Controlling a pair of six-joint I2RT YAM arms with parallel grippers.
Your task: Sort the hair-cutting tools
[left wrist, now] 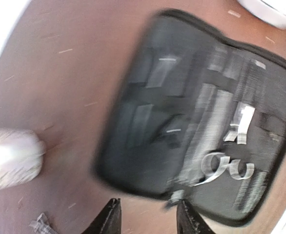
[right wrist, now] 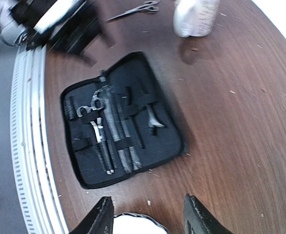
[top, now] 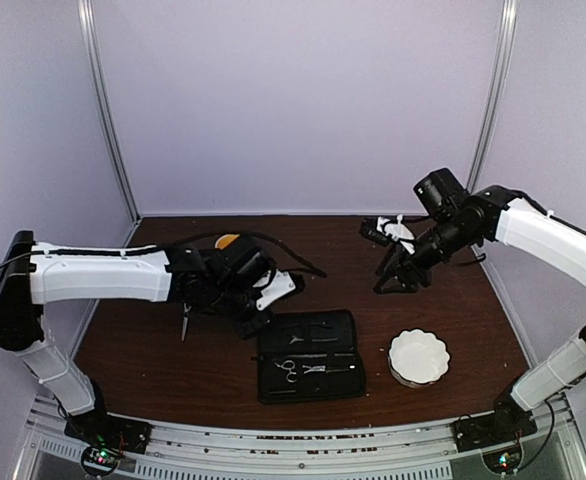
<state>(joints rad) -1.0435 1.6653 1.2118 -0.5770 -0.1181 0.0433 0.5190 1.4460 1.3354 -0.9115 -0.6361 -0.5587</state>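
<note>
Left end effector (left wrist: 148, 218), spread, cropped at frame edge; case (left wrist: 182, 97) and scissors (left wrist: 226, 168) beyond, motion-blurred.

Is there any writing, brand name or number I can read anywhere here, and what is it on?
No text can be read in any view.
The open black case shows no label; the left wrist view of it is blurred.
The mug is too blurred to tell whether it bears letters.
The white dish looks plain.
The scissors in the case are too small to show any stamp.
</note>
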